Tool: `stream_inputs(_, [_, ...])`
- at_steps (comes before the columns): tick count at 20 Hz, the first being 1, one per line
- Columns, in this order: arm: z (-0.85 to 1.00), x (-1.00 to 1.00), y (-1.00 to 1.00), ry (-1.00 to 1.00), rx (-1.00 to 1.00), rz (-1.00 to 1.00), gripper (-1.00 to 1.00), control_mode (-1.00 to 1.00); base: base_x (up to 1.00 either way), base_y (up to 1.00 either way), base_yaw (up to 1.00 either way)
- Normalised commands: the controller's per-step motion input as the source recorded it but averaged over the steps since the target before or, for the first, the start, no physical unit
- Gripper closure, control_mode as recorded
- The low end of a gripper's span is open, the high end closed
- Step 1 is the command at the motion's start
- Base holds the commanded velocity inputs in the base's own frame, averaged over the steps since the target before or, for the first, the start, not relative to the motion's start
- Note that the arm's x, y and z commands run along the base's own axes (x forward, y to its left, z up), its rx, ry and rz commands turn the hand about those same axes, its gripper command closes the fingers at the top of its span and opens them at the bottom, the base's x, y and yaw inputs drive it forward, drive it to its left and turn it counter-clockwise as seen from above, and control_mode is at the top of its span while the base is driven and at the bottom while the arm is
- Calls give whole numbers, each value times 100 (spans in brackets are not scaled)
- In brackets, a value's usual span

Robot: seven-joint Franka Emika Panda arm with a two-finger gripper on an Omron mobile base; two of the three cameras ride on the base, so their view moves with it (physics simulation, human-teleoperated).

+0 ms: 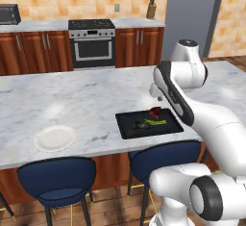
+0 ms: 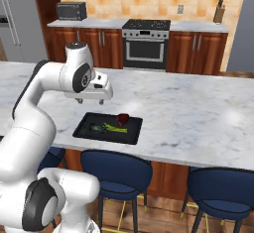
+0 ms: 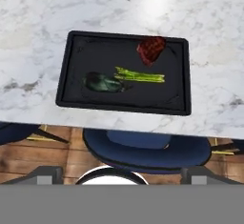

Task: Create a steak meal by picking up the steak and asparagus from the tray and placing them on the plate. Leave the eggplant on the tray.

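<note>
while the two-finger gripper hung wide open above the flat black tray, small dark red steak sat near its far corner, likely first pick.

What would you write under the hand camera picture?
Steak, asparagus and eggplant waiting on the black tray.

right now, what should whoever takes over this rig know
Gripper: open, empty, hovering above the tray.
Tray: holds the steak, the asparagus and the eggplant, all lying apart.
Plate: bare, on the counter well to the tray's left.
Done: nothing moved.
Left: steak and asparagus to the plate; eggplant stays.
</note>
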Motion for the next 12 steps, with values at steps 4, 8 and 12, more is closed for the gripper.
stream_inputs(4, [-47, 32, -40, 5, 0, -8, -100, -100, 0, 0, 0])
stream_inputs(8, [-52, 47, -9, 9, 0, -6, -100, -100, 0, 0, 0])
stream_inputs(12, [-51, 42, 0, 7, 0, -2, -100, -100, 0, 0, 0])
